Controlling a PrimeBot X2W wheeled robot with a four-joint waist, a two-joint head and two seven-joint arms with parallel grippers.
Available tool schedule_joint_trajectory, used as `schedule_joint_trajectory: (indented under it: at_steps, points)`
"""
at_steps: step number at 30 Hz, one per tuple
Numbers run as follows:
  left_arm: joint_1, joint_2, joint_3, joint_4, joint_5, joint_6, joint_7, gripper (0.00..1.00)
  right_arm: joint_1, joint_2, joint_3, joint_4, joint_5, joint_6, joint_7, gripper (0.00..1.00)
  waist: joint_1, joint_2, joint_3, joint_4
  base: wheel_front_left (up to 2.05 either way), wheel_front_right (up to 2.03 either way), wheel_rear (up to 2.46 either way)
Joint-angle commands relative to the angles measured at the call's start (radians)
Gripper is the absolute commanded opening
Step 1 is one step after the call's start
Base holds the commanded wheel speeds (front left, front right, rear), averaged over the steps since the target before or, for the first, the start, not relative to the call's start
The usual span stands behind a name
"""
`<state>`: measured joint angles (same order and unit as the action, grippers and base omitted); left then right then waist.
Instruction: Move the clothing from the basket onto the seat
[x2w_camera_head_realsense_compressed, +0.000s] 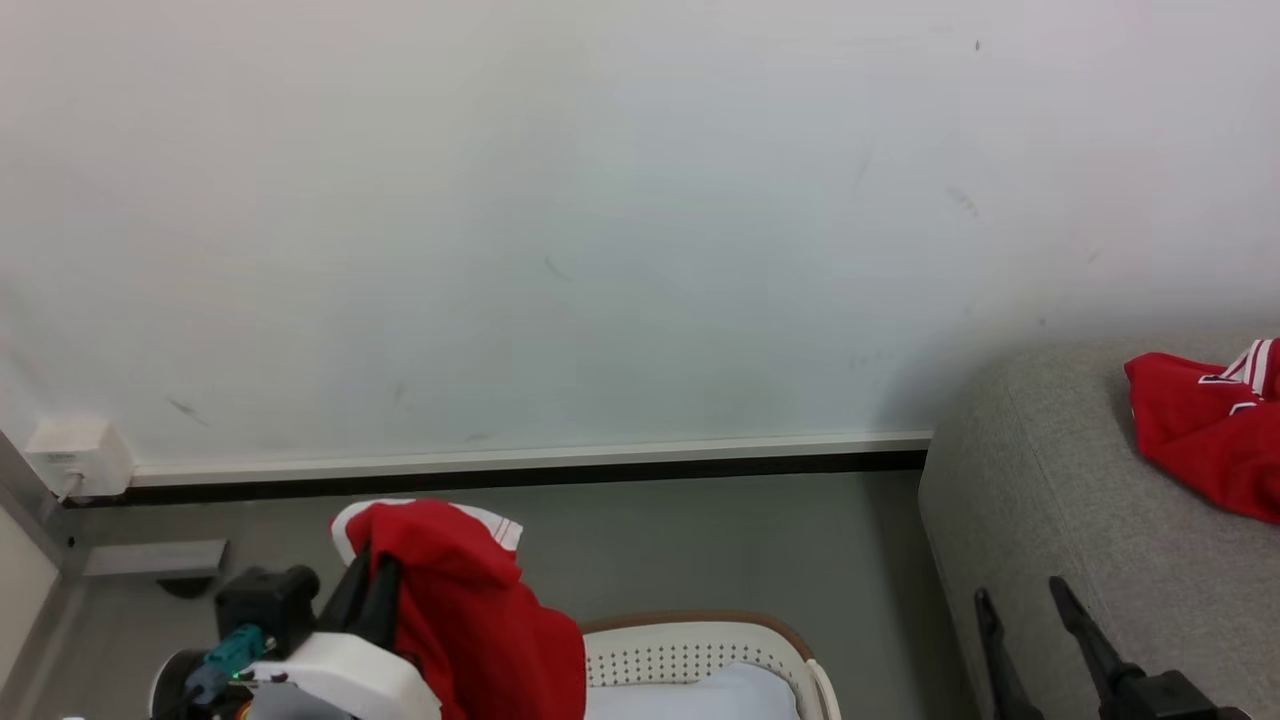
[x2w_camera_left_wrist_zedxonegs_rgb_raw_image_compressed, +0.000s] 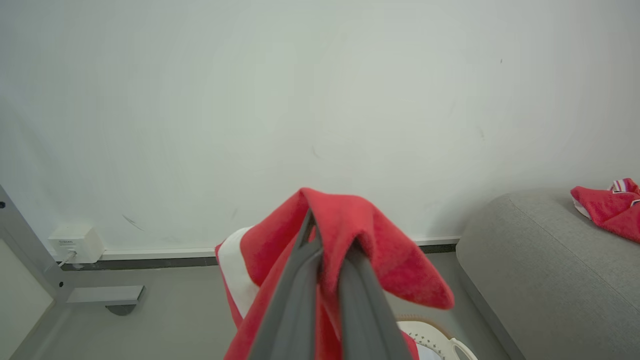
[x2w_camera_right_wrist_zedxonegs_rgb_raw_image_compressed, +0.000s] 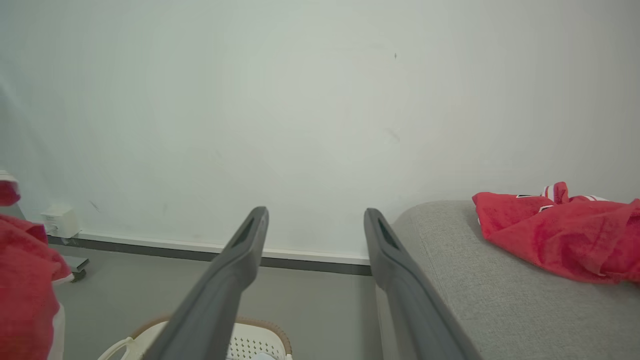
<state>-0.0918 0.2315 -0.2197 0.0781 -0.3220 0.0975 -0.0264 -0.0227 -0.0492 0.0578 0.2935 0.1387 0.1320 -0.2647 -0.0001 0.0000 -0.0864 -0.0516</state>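
- Clothing first: one red garment (x2w_camera_head_realsense_compressed: 470, 610) with white bands hangs from the left tool (x2w_camera_head_realsense_compressed: 372, 565), low on the left of the head view and lifted clear above the basket.
- In the left wrist view the left tool (x2w_camera_left_wrist_zedxonegs_rgb_raw_image_compressed: 327, 240) has its two fingers pressed together on a fold of the red garment (x2w_camera_left_wrist_zedxonegs_rgb_raw_image_compressed: 350, 220), and the cloth drapes over both tips and falls down on each side.
- The right tool (x2w_camera_head_realsense_compressed: 1020, 592) is at the lower right of the head view, with its fingers wide apart and nothing between them. The right wrist view shows the same gap (x2w_camera_right_wrist_zedxonegs_rgb_raw_image_compressed: 315, 214).
- The basket (x2w_camera_head_realsense_compressed: 700, 625) stands on the grey floor (x2w_camera_head_realsense_compressed: 700, 540) just under and to the right of the hanging cloth. It is white with a brown rim, and a pale cushion (x2w_camera_head_realsense_compressed: 700, 695) lies inside it.
- The seat (x2w_camera_head_realsense_compressed: 1060, 520) is on the right, beside the basket but apart from it, and the right tool is in front of its near edge.
- A second red garment (x2w_camera_head_realsense_compressed: 1200, 440) lies crumpled on top of the seat, well apart from the first one. Its white stripes show at the far end.
- Behind everything there is a plain white wall (x2w_camera_head_realsense_compressed: 600, 200) with a pale skirting (x2w_camera_head_realsense_compressed: 530, 462) and a small white box (x2w_camera_head_realsense_compressed: 78, 455) at the left.
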Motion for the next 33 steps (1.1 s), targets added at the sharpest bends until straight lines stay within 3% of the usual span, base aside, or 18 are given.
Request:
schedule_joint_trajectory:
  at_steps: [1, 6, 23, 33]
  points:
    - [0.014, 0.009, 0.002, -0.020, -0.002, 0.003, 0.006, 0.00, 0.003, -0.002, 0.017, -0.006, -0.014, -0.003, 0.001, 1.00, 0.0001, 0.0000, 0.002, -0.001, 0.00, 0.00, 0.00]
    - [0.004, 0.015, -0.016, -0.075, 0.004, -0.002, 0.027, 0.00, -0.033, -0.002, 0.111, -0.017, -0.024, -0.003, 0.001, 1.00, 0.0001, 0.0000, 0.007, -0.004, 0.00, 0.00, 0.00]
    - [-0.087, -0.027, -0.138, -0.110, 0.033, -0.051, 0.071, 0.00, -0.328, -0.013, 0.595, 0.073, 0.022, -0.003, 0.002, 1.00, 0.0001, 0.0000, 0.019, 0.012, 0.00, 0.00, 0.00]
    - [-0.116, -0.062, -0.211, -0.126, 0.040, -0.077, 0.081, 0.00, -0.409, -0.011, 0.692, 0.141, 0.066, -0.003, 0.001, 1.00, 0.0001, 0.0000, 0.023, 0.026, 0.00, 0.00, 0.00]
